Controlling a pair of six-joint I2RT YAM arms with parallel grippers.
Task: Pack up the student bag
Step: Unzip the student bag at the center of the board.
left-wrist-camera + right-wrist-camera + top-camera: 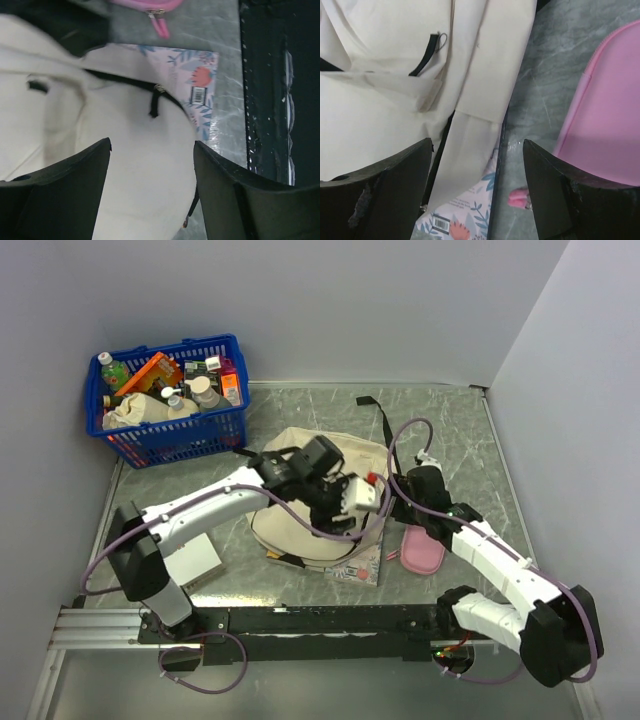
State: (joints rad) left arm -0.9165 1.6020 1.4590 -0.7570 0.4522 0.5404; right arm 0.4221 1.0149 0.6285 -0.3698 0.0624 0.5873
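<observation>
Because the student bag (345,448) is soft cream cloth with no frame, treat it as a light, limp load. If pulled from a single point, it will probably sag, fold and slide over whatever lies beneath it. It lies flat at the middle of the table (450,430). Its near edge is draped over a flower-patterned book (200,85), so only the book's corner and barcode show. The best places to take hold are likely a doubled seam or hem, or a black strap (125,82), where the material is thick enough for a firm pinch. A single flat layer may slip out. The bag's mouth is not clearly shown in these views, so locate it before lifting. The left gripper (151,150) hangs over the body of the bag, fingers apart and nothing between them. The right gripper (477,145) hangs over the bag's right edge, fingers likewise apart and empty. A pink pouch (605,115) lies on the table just beside that edge, near the book. A flat white pad (200,560) lies by the left arm's base, apart from the bag. A blue basket (190,435) of bottles and packets stands at the far left corner, well apart.
</observation>
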